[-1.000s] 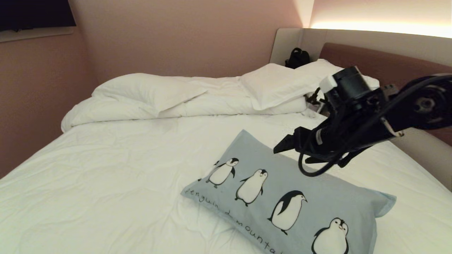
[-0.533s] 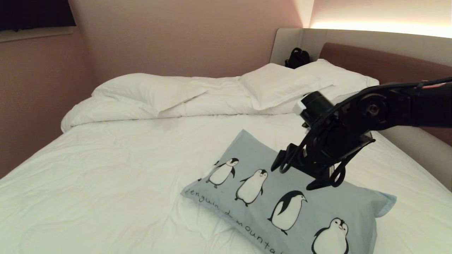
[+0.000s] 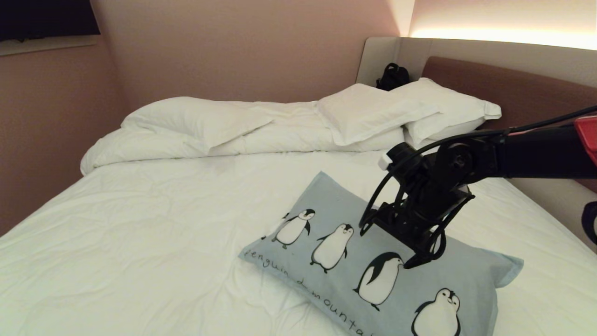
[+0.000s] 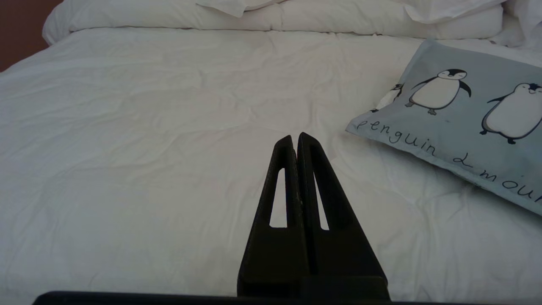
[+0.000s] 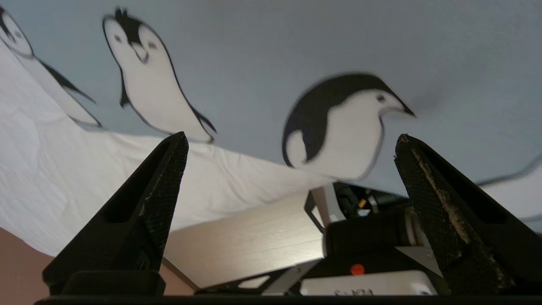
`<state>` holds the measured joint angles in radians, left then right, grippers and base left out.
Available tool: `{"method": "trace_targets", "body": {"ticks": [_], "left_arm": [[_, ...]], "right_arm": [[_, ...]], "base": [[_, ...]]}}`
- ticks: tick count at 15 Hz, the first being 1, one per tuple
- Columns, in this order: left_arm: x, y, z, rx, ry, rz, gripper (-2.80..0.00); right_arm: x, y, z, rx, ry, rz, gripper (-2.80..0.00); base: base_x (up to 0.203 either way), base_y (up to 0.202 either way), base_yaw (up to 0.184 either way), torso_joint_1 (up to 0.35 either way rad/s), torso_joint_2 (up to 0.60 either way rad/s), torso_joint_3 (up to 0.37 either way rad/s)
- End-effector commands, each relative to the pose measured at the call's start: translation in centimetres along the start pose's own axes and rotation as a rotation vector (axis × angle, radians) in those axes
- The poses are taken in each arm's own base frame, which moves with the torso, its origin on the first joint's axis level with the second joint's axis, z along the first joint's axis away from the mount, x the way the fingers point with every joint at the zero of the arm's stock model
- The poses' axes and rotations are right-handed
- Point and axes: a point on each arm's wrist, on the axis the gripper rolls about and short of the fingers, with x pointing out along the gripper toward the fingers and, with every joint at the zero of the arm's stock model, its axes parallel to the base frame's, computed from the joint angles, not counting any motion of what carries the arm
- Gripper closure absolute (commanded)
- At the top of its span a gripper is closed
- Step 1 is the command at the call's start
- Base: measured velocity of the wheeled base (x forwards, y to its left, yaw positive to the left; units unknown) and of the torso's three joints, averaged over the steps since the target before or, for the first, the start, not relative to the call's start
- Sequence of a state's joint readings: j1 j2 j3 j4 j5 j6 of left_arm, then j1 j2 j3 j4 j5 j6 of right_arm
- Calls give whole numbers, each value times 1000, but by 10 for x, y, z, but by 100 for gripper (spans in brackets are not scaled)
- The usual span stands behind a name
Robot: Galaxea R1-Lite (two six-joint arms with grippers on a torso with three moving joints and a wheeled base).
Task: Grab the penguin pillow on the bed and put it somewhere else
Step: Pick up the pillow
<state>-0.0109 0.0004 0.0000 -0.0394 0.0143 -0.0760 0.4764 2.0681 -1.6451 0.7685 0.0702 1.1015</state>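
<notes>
Blue-grey with a row of penguins, the penguin pillow [image 3: 373,261] lies flat on the bed [image 3: 140,224], toward our right side, below the white pillows [image 3: 373,112] by the headboard [image 3: 508,84]. Our right gripper [image 3: 385,242] hangs just over it, fingers spread wide and empty. Our left gripper [image 4: 295,137] hovers above bare sheet, fingers pressed together.
</notes>
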Motion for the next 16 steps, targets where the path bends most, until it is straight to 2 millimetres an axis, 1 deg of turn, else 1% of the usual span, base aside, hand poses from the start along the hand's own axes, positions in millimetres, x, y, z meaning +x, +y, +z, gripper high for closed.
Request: {"method": "trace_targets", "body": {"ticks": [1,6,8,12,14,16], "left_arm": [[0,0,0,-1,-1,1,0],[0,0,0,-1,-1,1,0],[0,0,0,-1,-1,1,0],[0,0,0,-1,-1,1,0],[0,0,0,-1,-1,1,0],[0,0,0,-1,-1,1,0]], "right_arm": [[16,1,6,31,0,-7,-280],[55,-5,22,41,13,-62,-280],[74,-8,23,26,23,-103,-280],[93,-8,25,11,37,-138,-280],[110,-12,26,-1,28,-190,-280],[120,-14,27,-5,16,-222,-280]], "base": [[0,0,0,0,0,0],[0,0,0,0,0,0],[0,0,0,0,0,0],[0,0,0,0,0,0],[0,0,0,0,0,0],[0,0,0,0,0,0]]}}
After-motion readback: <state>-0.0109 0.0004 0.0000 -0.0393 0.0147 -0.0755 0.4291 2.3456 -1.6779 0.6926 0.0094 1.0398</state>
